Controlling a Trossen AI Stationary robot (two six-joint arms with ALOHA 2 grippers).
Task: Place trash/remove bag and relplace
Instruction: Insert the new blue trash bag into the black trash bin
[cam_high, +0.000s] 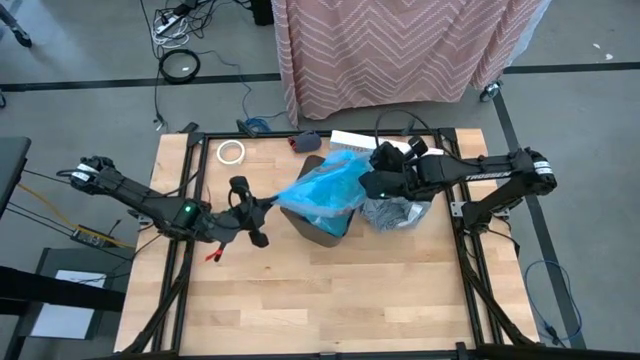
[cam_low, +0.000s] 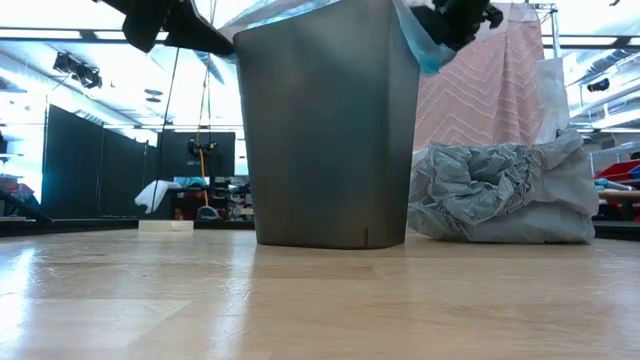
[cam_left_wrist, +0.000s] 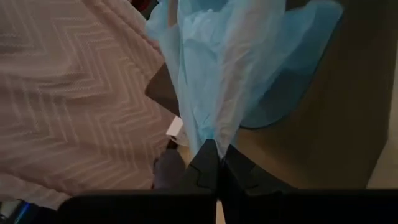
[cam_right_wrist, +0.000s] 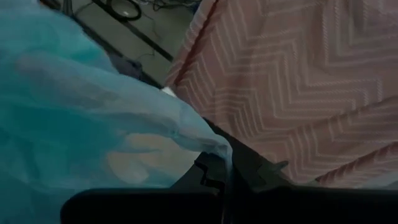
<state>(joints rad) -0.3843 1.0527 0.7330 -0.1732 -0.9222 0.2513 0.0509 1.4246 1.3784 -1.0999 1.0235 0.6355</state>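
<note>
2 dark jointed arms; left arm (cam_high: 150, 203) green light.

Both arms reach inward — left hand (cam_high: 268, 206) and right hand (cam_high: 372, 186) (each clamped shut).

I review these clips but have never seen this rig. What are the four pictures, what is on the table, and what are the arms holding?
Two robot arms work at a wooden table. One picture looks straight down, one looks level along the tabletop, and two come from cameras on the wrists. A grey bin stands mid-table. The left gripper and the right gripper are each shut on an edge of a blue bag spread over the bin. Beside the bin lies a crumpled grey bag. A white tape roll lies farther back.
</note>
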